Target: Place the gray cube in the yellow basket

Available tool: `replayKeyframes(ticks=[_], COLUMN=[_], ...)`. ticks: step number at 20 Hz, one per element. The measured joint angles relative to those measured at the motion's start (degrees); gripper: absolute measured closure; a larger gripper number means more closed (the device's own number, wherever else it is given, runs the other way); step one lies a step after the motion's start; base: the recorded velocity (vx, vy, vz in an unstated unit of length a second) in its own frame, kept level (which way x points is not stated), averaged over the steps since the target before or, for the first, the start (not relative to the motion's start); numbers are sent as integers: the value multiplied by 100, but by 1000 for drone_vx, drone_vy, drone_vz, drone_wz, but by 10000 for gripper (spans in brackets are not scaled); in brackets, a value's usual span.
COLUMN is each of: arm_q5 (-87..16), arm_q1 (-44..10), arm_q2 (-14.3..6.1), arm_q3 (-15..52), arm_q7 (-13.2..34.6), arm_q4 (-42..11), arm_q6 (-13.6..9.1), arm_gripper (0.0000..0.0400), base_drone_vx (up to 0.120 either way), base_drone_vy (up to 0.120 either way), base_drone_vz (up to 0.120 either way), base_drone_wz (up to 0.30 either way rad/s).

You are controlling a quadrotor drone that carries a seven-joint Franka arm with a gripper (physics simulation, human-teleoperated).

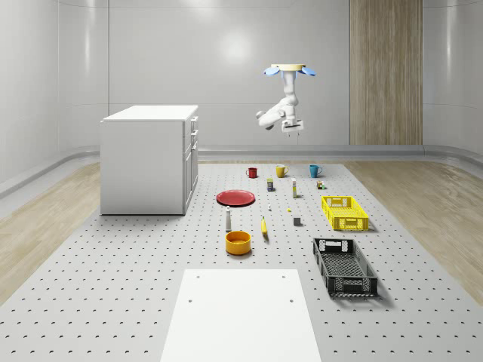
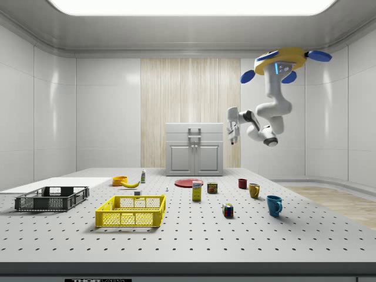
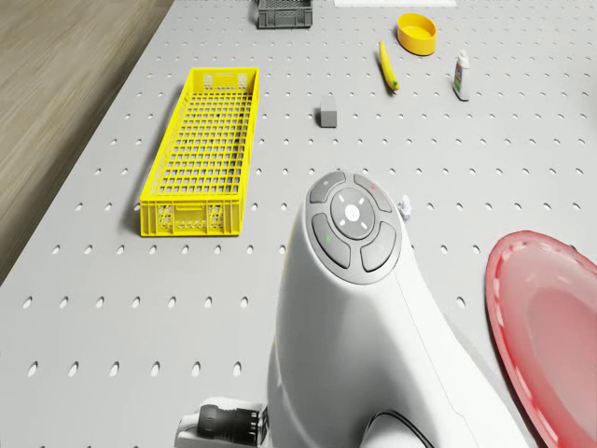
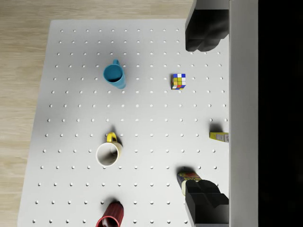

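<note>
The perforated table point(image 1: 113, 264) carries the gray cube point(image 1: 297, 221), yellow basket point(image 1: 344, 213), black basket point(image 1: 344, 265), red plate point(image 1: 236, 197), mugs and a cabinet point(image 1: 149, 158).

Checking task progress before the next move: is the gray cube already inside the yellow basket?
No. In the drone view the gray cube sits on the table beside the yellow basket, apart from it.

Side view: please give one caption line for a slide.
Drone hovers high above the mugs, gripper empty, far from the yellow basket.

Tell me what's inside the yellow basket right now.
Nothing: the yellow basket shows bare mesh floor in the drone view. The gray cube sits on the table beside it. The gripper hangs high, empty.
</note>
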Motion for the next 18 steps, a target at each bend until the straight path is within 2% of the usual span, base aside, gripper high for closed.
replayKeyframes(ticks=[5,11,16,18], arm_q5=[-101,-72,-6,24], arm_q1=[-374,-591,-692,-723], arm_q2=[-215,-430,-592,-654], arm_q3=[187,314,387,412], arm_q7=[254,416,500,527], arm_q4=[-32,-33,-25,-21], arm_q6=[-72,-4,105,154], arm_gripper=[0,0,0,0], base_drone_vx=[120,120,120,120], base_drone_vy=[0,0,-104,0], base_drone_vz=[0,0,0,0], base_drone_wz=[0,0,0,0])
